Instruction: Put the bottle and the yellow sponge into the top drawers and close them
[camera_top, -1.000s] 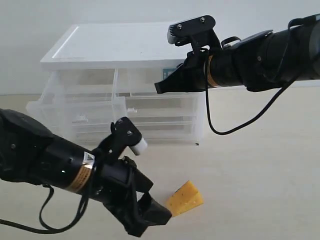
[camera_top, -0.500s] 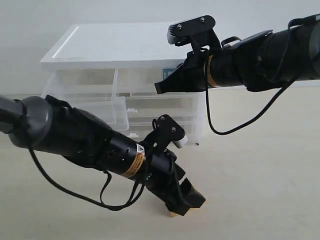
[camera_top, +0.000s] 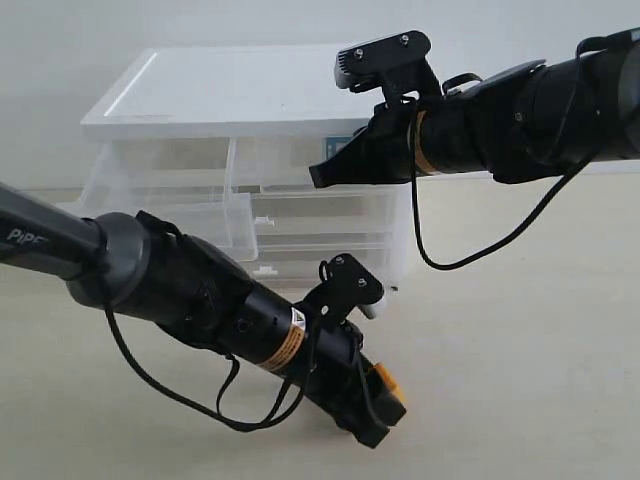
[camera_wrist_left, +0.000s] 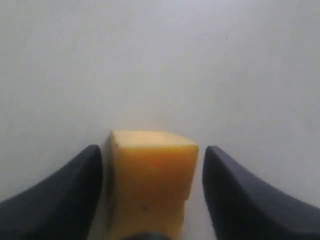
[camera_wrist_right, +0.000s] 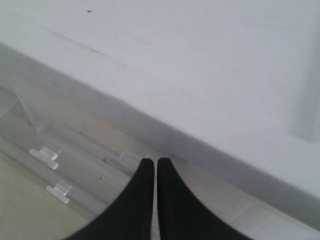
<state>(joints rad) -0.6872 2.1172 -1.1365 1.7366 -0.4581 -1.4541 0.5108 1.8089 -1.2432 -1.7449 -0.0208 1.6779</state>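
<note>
Nearest, the left arm's black end effector (camera_wrist_left: 151, 155) lies low on the pale beige counter (camera_top: 520, 350), its jaws spread wide. The orange-yellow wedge-shaped sponge (camera_wrist_left: 152, 180) sits on the counter between its two dark fingers (camera_wrist_left: 75, 190), one flank close against a finger and a small gap at the other. In the exterior view only a corner of the sponge (camera_top: 386, 381) shows past the black fingers. The grey upper link of that arm carries the white letters "PiPE" (camera_top: 20, 237), cut off by the frame edge, and an orange-and-white label (camera_top: 290, 340) on its wrist is too small to read. Behind stands the translucent plastic chest with a white top (camera_top: 230, 95). Its top left half-width drawer (camera_top: 190, 215) is pulled out; what it holds cannot be made out through the cloudy plastic. Farthest, the right arm's black end effector (camera_wrist_right: 154, 172) is pinched together on nothing, at the front of the top right drawer (camera_top: 295, 165), just under the white top.
</note>
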